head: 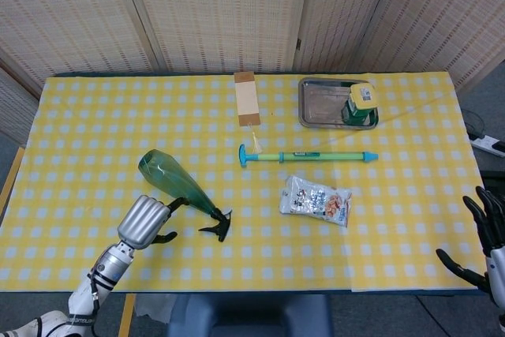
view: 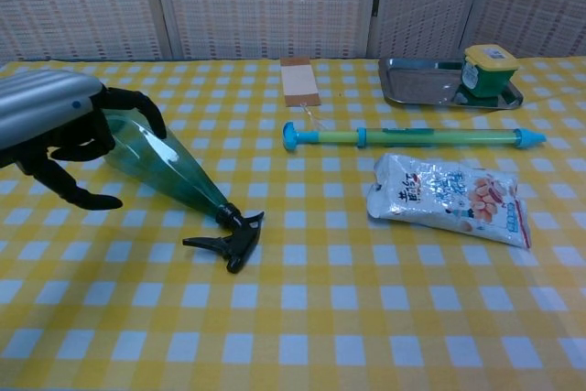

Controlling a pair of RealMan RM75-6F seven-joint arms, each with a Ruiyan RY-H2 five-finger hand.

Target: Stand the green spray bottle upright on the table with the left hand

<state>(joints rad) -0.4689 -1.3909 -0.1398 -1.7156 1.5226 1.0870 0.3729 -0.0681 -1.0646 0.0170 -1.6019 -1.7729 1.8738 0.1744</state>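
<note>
The green spray bottle (head: 175, 179) lies on its side on the yellow checked table (head: 95, 132), wide base toward the back left and black trigger head (head: 218, 225) toward the front right. My left hand (head: 145, 221) is just in front of the bottle's body, fingers spread and curved toward it. In the chest view the left hand (view: 62, 132) hides part of the wide base of the bottle (view: 174, 174) without closing around it. My right hand (head: 488, 241) hangs off the table's front right corner, fingers apart and holding nothing.
A green and blue pump tube (head: 308, 155) lies across the middle, with a snack bag (head: 316, 199) in front of it. A metal tray (head: 316, 104) at the back right holds a green and yellow tub (head: 360, 104). A flat card with a string lies at the back centre.
</note>
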